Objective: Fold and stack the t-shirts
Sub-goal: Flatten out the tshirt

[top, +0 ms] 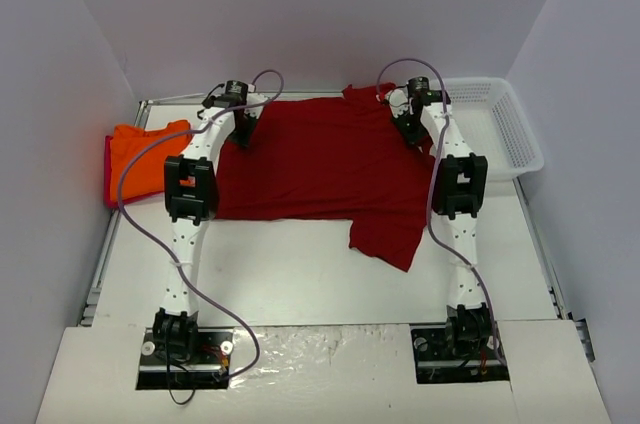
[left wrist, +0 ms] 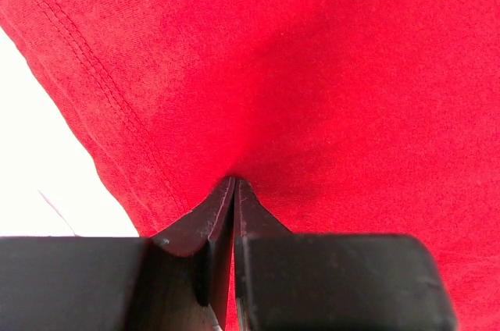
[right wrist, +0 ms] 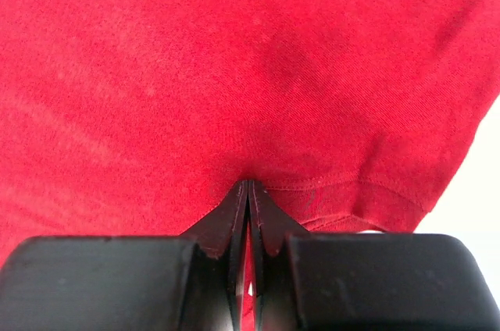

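- A white bench [top: 300,274] stands between pale walls, with a white mesh basket [top: 520,139] at its far right.
- A dark red t-shirt [top: 320,159], soft knit with stitched hems, lies spread across the middle. A folded orange t-shirt [top: 135,159] lies on another folded red one at the left edge.
- The left end effector [left wrist: 235,186] and the right end effector [right wrist: 248,186] each pinch the red cloth tight near its far side.
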